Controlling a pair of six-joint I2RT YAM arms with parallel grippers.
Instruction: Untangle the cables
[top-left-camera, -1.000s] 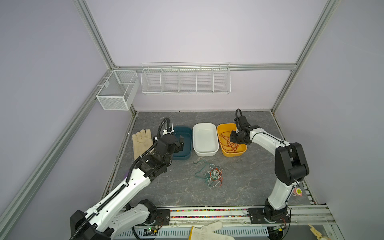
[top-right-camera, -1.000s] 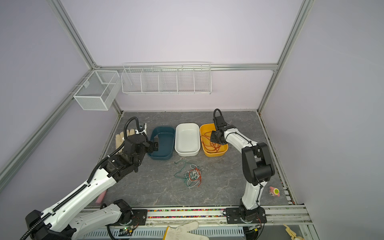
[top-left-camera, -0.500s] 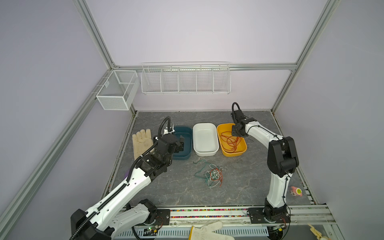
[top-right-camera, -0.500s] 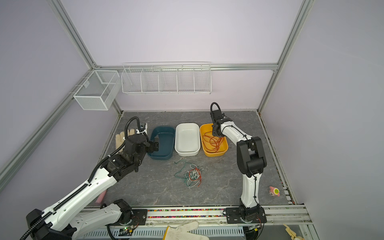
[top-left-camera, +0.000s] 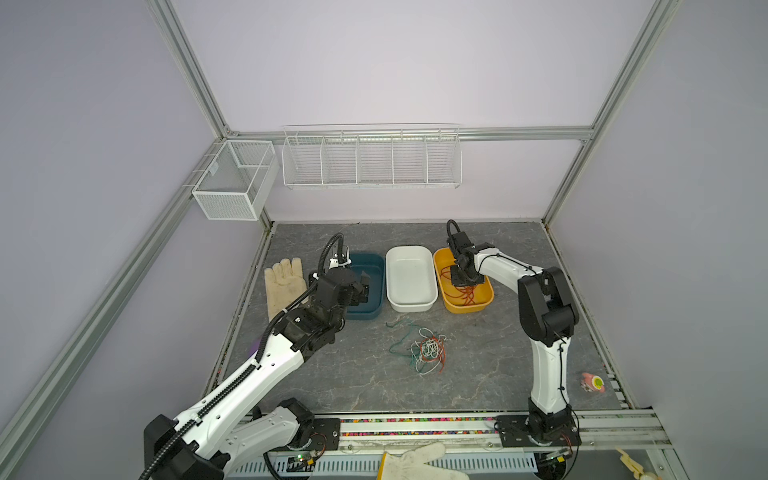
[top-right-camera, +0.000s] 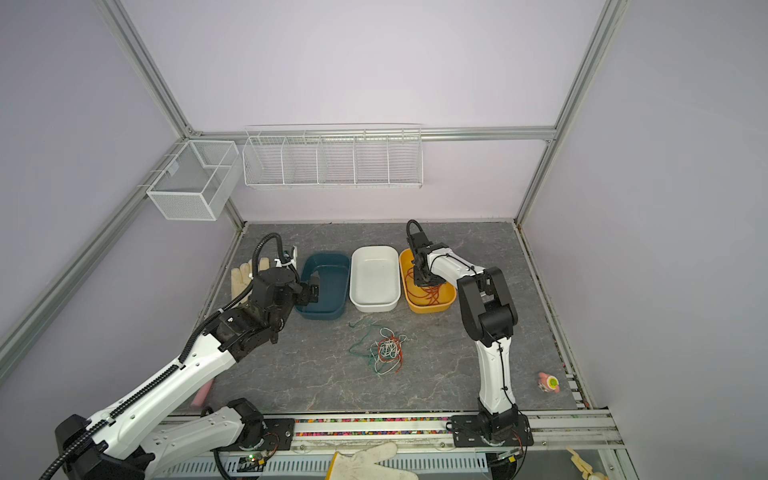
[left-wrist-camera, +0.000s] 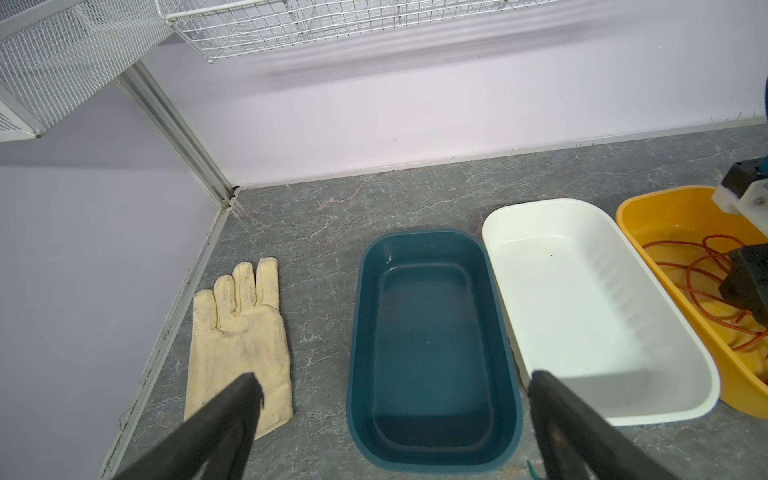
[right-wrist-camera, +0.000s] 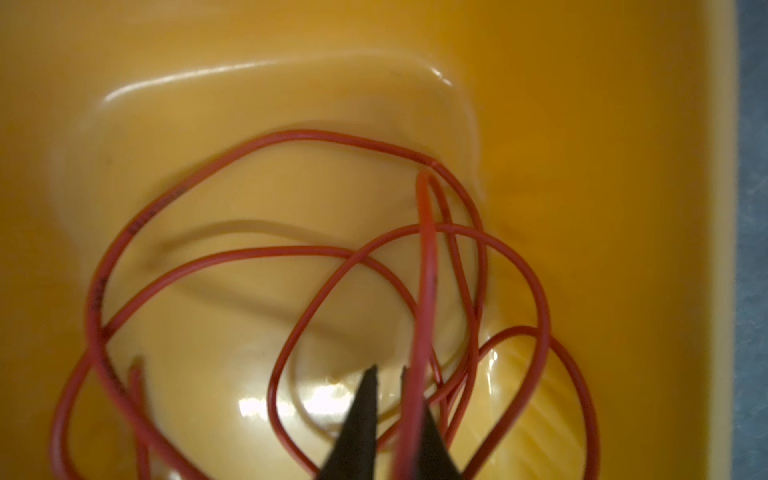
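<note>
We find the left tool with its fingers spread wide and nothing between them, poised over the dark blue bin, which stands at the left end of a row of three bins toward the rear of the tabletop. The white bin sits in the middle of the row with nothing in it, and the yellow bin closes the row on the right. The right tool reaches down inside the yellow bin, among the loose loops of a red-orange cable lying on its floor. In the right wrist view its fingertips stand only a sliver apart. One strand runs along the inner edge of a finger, and we cannot tell whether it is pinched or merely lying against it. The tangle of cables, red-orange, dark green and white, lies near the middle of the tabletop, in front of the white and yellow bins and apart from both arms. A cream glove lies flat by the left edge, beside the blue bin, and a small pink toy sits near the front right corner.
</note>
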